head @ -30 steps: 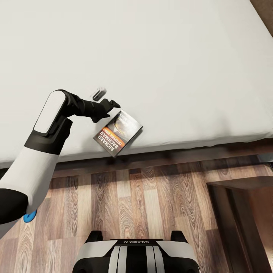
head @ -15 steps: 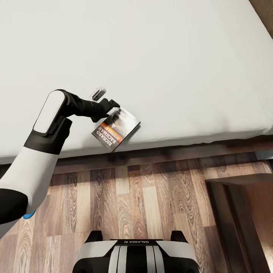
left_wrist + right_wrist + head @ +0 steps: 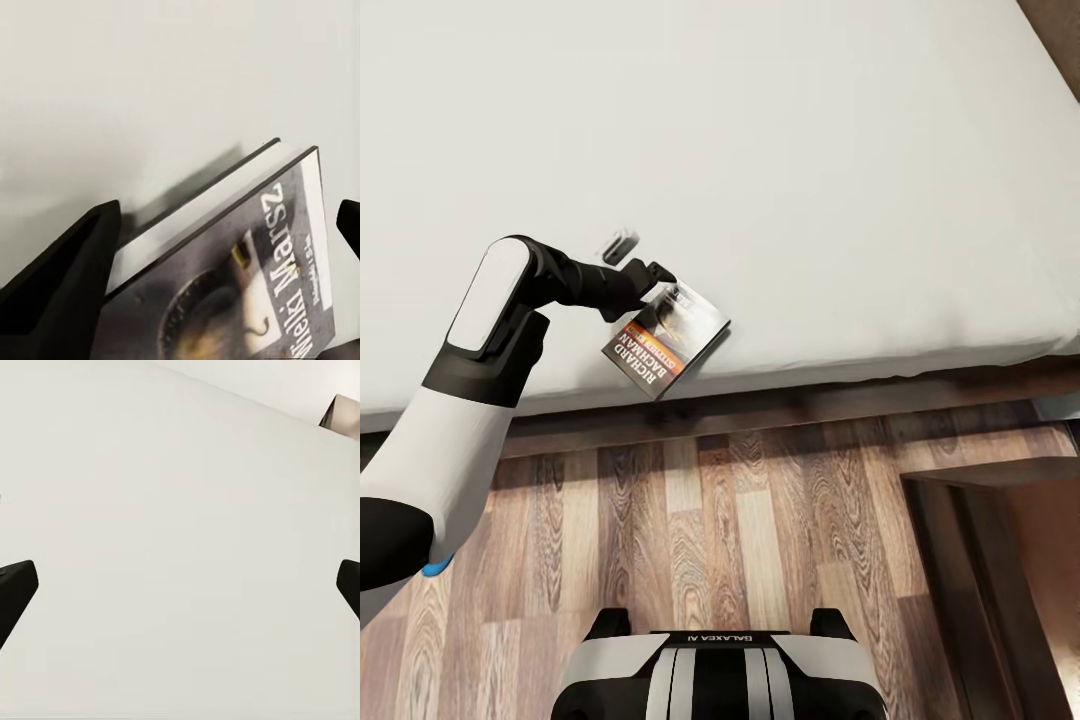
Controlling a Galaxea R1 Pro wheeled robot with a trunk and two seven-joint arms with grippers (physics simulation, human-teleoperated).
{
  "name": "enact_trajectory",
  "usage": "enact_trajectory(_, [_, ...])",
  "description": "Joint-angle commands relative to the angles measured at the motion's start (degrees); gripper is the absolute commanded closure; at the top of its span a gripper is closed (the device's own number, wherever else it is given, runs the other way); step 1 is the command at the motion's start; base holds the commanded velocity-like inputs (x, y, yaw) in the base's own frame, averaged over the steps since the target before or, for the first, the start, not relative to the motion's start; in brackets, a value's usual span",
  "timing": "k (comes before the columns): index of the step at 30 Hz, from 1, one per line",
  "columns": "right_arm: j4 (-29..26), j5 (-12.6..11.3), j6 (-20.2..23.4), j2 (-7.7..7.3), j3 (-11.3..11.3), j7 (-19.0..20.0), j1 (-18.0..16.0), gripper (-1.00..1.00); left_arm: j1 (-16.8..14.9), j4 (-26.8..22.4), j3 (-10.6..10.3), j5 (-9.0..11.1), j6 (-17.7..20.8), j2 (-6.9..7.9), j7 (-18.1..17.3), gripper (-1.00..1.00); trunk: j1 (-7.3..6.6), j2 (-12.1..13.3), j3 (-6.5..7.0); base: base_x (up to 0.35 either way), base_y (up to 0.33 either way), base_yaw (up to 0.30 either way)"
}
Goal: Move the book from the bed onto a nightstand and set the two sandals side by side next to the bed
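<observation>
One book (image 3: 666, 341) lies on the bed (image 3: 810, 150) at its near edge, one corner jutting past the mattress over the floor (image 3: 740, 520). Left gripper (image 3: 647, 281) sits at the book's far corner, fingers spread wide on either side of it, not clamped. Right gripper (image 3: 180, 585) is spread open over bare mattress. A nightstand (image 3: 1000, 560) corner stands at right.

Light: we see bright, even render light on the plain white mattress (image 3: 780, 150).
Shadow: soft, beside the thick dark hardback (image 3: 247, 262).
</observation>
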Motion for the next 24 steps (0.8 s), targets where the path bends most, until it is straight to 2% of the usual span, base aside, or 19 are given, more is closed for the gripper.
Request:
enact_trajectory(1, [-0.01,-0.53,0.41,-0.04,0.07,-0.31,-0.07,-1.00,-0.05,-0.06,-0.08,0.36,0.14,0.04,0.56,-1.00,-0.01,-0.01,-0.03,-0.114,0.000,0.000])
enact_trajectory(7, [-0.01,-0.52,0.41,-0.04,0.07,-0.31,-0.05,-1.00,-0.05,-0.18,0.04,0.36,0.13,0.04,0.56,-1.00,-0.01,-0.01,-0.03,-0.148,0.000,0.000])
enact_trajectory(20, [-0.01,-0.54,0.41,-0.09,0.04,-0.31,0.35,-1.00,-0.04,-0.65,0.22,0.38,0.13,0.24,0.56,-1.00,-0.01,-0.01,-0.03,-0.017,0.000,0.000])
enact_trajectory(23, [-0.01,-0.68,0.41,-0.21,-0.04,-0.31,0.41,-1.00,-0.08,-1.98,0.77,0.42,0.21,0.68,0.62,-1.00,-0.01,-0.01,-0.03,-0.001,0.000,0.000])
enact_trajectory(24, [-0.01,-0.76,0.41,-0.27,-0.07,-0.31,0.48,-1.00,-0.13,-3.95,2.18,0.45,0.45,1.09,0.93,-1.00,-0.01,-0.01,-0.03,0.000,0.000,0.000])
